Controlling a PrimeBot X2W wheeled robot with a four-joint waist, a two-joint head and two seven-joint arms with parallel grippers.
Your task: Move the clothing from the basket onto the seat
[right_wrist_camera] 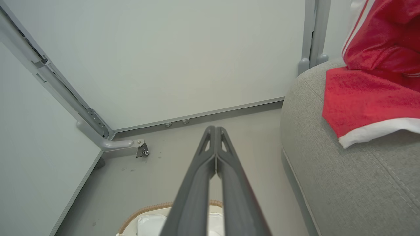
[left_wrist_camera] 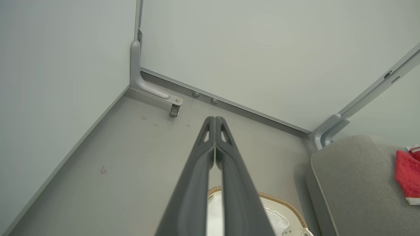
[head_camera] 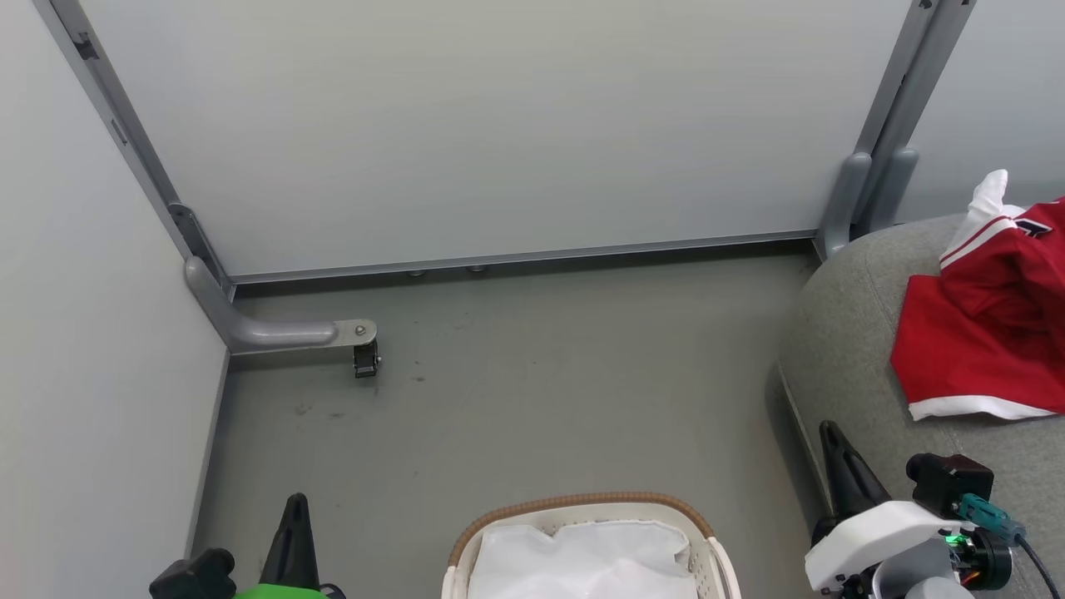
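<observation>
The red clothing [head_camera: 986, 324] with white trim lies on the grey seat [head_camera: 840, 358] at the right; the right wrist view has the clothing [right_wrist_camera: 367, 85] on the seat [right_wrist_camera: 344, 183] too. At the bottom middle stands the cream basket [head_camera: 582, 505] with its brown rim band and white fabric inside. My left gripper [head_camera: 296, 503] is at the lower left beside the basket, shut and empty, its fingertips pressed together [left_wrist_camera: 215, 118]. My right gripper [head_camera: 829, 431] is at the lower right in the air by the seat's left edge, shut with nothing in it [right_wrist_camera: 215, 128].
Pale partition panels [head_camera: 499, 125] on grey metal frames enclose the far side and left. A frame foot with a small caster [head_camera: 364, 359] juts onto the grey floor [head_camera: 541, 391] at the left. A second frame post [head_camera: 849, 208] stands by the seat's far corner.
</observation>
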